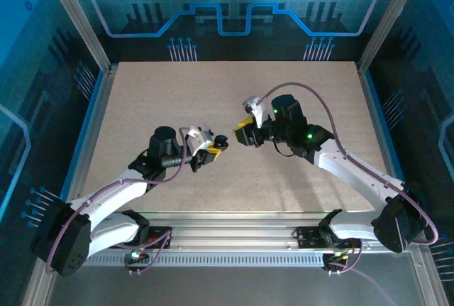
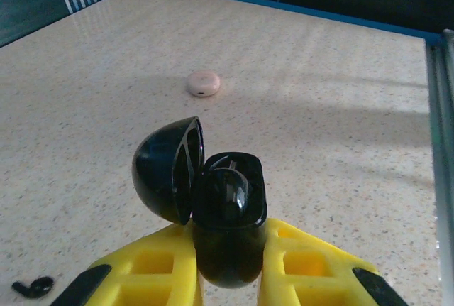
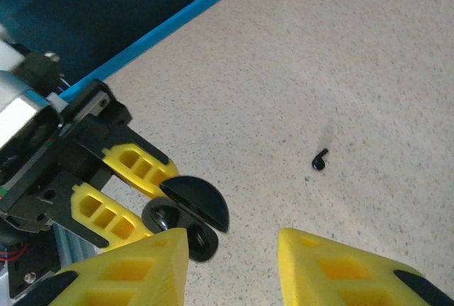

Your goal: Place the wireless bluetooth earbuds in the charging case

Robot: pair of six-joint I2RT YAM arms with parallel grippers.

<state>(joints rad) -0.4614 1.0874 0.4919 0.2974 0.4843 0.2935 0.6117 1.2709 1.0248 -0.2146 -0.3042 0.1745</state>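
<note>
Two small round charging cases are counted: one glossy black plastic case [image 2: 225, 210], lid open, and one pale pink case [image 2: 203, 83], closed. One tiny stubby black earbud [image 3: 320, 159] is counted lying loose. Two yellow-fingered grippers are counted: the left gripper [image 2: 228, 242] and the right gripper [image 3: 232, 243].

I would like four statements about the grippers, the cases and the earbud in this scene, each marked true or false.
1. The left gripper holds a black charging case. True.
2. The lid of that case is closed. False: it stands open.
3. The right gripper grips an earbud. False: its fingers are apart with nothing between them, and a black earbud lies on the table.
4. A pale pink round case lies on the table. True.
</note>
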